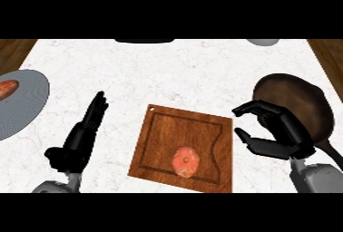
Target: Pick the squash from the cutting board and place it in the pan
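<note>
A wooden cutting board [182, 147] is seen lying tilted on the white marbled counter [167, 68], and everything else is placed relative to it. The orange squash [185, 161] is found on the board, in its lower middle part, untouched by either hand. Just off the board's right edge the right hand [275, 133] is held with fingers and thumb curved toward each other around nothing, partly overlapping the dark brown pan [295, 102], which lies further right of the board. To the board's left the left hand [84, 131] is kept straight-fingered and released. Further left, at the counter's edge, a grey plate [26, 106] carrying a reddish item [7, 88] is seen.
</note>
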`<act>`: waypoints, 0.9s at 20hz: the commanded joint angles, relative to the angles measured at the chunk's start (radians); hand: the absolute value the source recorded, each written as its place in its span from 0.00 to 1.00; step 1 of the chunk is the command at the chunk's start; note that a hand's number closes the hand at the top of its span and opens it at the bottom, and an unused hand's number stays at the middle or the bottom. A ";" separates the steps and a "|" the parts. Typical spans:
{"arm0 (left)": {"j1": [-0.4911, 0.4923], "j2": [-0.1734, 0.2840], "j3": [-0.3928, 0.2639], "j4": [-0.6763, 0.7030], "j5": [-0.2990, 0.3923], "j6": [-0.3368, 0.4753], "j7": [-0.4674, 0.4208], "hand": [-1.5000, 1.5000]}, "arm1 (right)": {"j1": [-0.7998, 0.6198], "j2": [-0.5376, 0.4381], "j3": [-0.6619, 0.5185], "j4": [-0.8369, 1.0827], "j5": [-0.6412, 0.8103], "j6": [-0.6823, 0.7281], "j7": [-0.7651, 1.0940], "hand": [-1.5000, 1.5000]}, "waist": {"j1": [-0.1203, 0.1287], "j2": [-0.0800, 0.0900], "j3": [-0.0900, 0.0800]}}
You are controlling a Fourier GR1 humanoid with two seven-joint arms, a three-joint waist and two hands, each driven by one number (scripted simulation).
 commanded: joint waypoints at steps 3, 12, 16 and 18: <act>0.031 -0.056 -0.014 -0.042 0.012 -0.031 -0.057 0.50 | 0.092 -0.048 0.017 0.027 0.088 0.141 -0.265 0.00 | -0.007 0.006 0.002; -0.039 -0.109 0.019 0.047 -0.007 -0.052 -0.075 0.50 | 0.015 -0.095 0.071 -0.099 0.312 0.108 -0.121 0.00 | -0.012 0.006 0.000; 0.040 -0.041 0.033 -0.052 0.017 -0.104 -0.072 0.50 | -0.090 -0.096 0.136 -0.061 0.404 0.140 0.001 0.00 | 0.004 0.005 0.001; -0.016 -0.076 0.027 -0.009 0.008 -0.084 -0.045 0.50 | -0.206 -0.081 0.174 -0.078 0.420 0.183 0.145 0.00 | 0.007 0.007 0.000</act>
